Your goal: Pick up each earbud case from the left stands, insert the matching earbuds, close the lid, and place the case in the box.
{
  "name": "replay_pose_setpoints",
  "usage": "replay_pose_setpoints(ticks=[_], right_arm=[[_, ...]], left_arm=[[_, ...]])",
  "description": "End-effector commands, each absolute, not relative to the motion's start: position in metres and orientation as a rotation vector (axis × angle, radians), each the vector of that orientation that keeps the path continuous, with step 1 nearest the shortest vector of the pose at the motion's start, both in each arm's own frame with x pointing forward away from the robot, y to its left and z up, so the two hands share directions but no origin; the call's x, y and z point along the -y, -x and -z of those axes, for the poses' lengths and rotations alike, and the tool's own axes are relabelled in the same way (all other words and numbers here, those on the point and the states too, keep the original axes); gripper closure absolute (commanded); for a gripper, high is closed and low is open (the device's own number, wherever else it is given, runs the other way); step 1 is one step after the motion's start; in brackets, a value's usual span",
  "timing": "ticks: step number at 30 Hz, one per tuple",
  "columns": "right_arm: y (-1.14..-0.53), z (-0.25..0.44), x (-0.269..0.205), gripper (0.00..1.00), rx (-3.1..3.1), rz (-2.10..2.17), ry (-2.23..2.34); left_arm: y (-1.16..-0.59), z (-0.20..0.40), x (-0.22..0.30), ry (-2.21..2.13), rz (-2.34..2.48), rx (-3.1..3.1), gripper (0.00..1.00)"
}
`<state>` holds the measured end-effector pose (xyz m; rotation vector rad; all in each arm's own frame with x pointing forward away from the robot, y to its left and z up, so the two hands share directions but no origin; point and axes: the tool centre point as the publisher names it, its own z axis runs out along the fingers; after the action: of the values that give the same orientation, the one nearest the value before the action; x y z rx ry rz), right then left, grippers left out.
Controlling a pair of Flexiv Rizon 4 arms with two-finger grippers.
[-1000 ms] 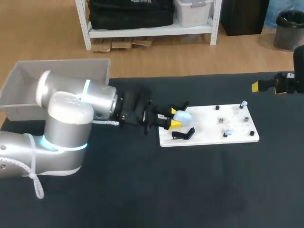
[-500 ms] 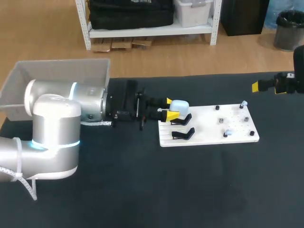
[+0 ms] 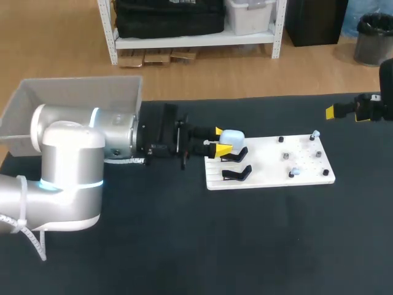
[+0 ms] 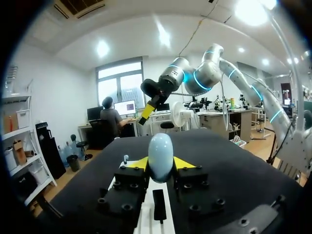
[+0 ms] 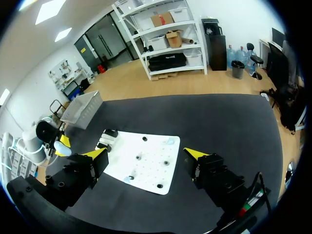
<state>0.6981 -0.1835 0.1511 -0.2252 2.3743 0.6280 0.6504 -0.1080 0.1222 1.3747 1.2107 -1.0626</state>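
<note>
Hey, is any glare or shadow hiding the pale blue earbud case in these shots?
Head view: soft sheen on the silver left arm; the pale blue earbud case, held in the left gripper, stands out against the black table mat. Left wrist view: overhead glare is well clear of the evenly lit case. Right wrist view: the white peg board is bright, not washed out.

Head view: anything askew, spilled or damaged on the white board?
Nothing stands out. The left tool grips the pale blue case over the left end of the white board, which lies flat; nothing is spilled.
</note>
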Motion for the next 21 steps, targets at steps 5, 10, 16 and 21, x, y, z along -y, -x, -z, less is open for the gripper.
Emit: replay_pose_setpoints(ticks=[5, 10, 16, 21], right_arm=[[-0.696, -0.15, 0.184, 0.0, -2.378, -0.649, 0.229], [-0.678, -0.161, 0.181, 0.0, -2.363, -0.7, 0.258], [-0.648, -0.163, 0.165, 0.0, -2.366, -0.735, 0.33], [-0.625, -0.163, 0.147, 0.0, -2.362, -0.759, 0.377]], left_arm=[[-0.648, -0.121, 0.111, -1.333, 1.097, -1.198, 1.0], [-0.645, -0.121, 0.119, -1.274, 1.164, -1.154, 1.0], [-0.642, -0.114, 0.124, -1.271, 1.178, -1.156, 1.0], [-0.642, -0.111, 0.128, -1.269, 1.193, -1.168, 1.0]])
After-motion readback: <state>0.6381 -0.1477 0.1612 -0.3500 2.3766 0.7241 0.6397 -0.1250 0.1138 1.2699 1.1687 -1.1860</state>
